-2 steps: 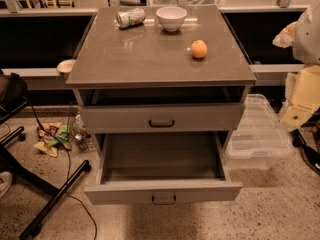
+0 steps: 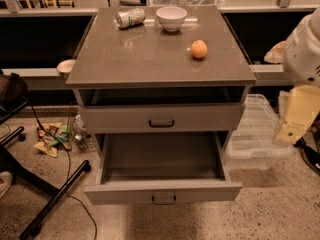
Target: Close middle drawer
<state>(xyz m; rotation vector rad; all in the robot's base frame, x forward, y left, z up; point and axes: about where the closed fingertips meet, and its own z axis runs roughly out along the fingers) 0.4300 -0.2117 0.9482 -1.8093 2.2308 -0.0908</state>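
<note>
One step ahead: the gripper, off right, wide or narrow I cannot tell, must reach the gaping middle drawer front and push

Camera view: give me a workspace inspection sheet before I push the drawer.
Surface: cabinet top, grey, holding three items.
Job's things: middle drawer pulled far out, nothing seen inside; top drawer closed.
Clutter: can on its side, bowl, orange.
Grippers: gripper right of the cabinet, apart from the drawers.
Cables: black cable on floor, left.
Surroundings: plastic bin right; chair base, litter left.
</note>
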